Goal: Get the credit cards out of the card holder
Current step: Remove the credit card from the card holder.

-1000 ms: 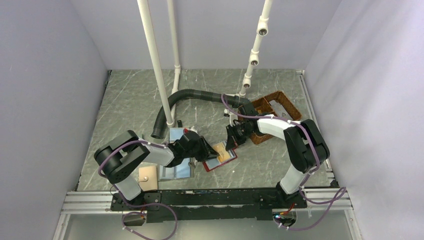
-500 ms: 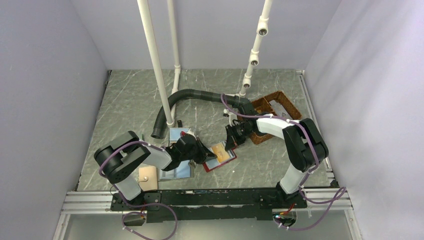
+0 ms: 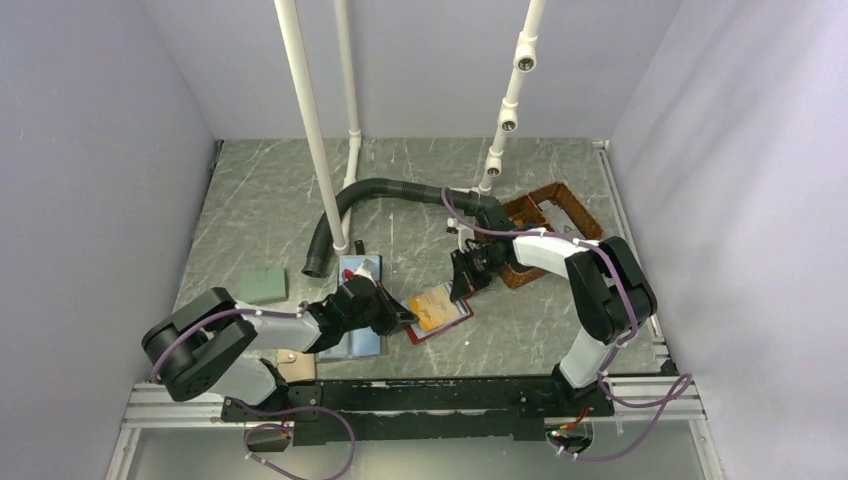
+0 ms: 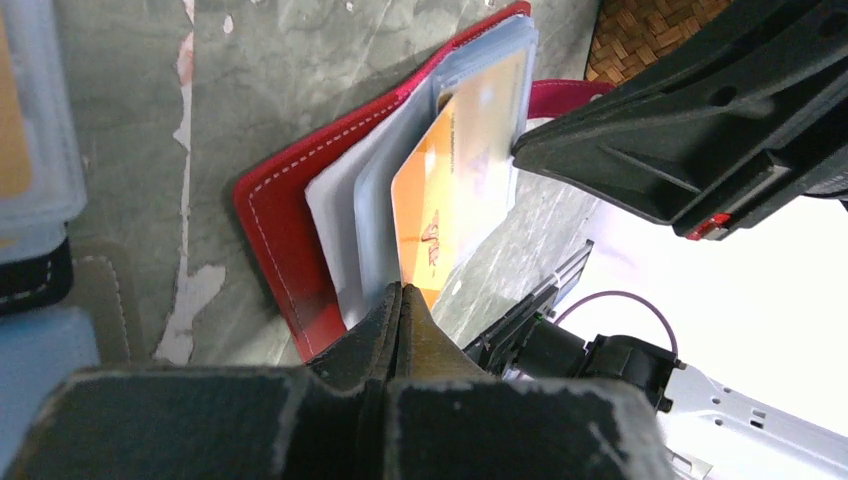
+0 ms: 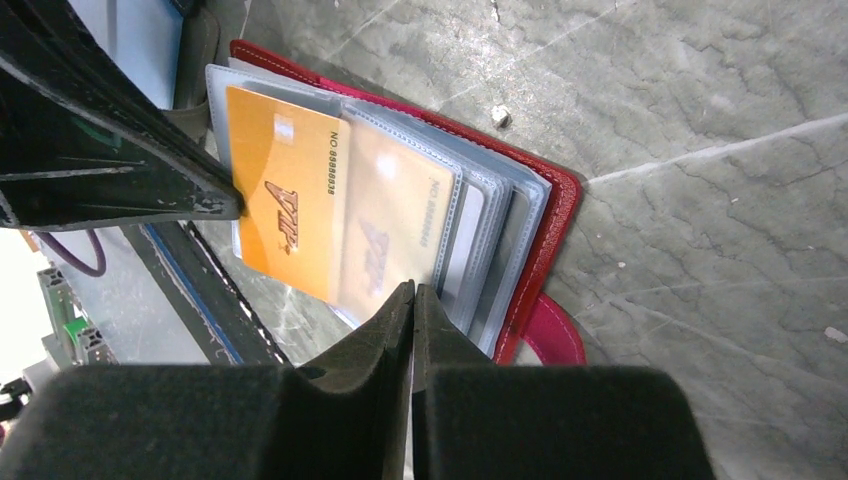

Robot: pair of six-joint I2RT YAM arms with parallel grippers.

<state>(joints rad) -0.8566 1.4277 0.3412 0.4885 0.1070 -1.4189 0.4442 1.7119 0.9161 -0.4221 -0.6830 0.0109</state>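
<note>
— Why two pincers on one card holder [image 5: 560,200]?
— The right pincer [image 5: 412,290], clenched, seems to pin it open on the desk [image 3: 260,210], centre front. The left pincer [image 4: 400,292], clamped on the half-out orange credit card [image 5: 285,190], can then pull without dragging it.

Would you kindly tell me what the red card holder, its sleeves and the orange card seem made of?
The card holder looks like matte red leather or faux leather, white-stitched; the sleeves clear, glossy soft plastic; the orange card stiff printed plastic, probably.
</note>
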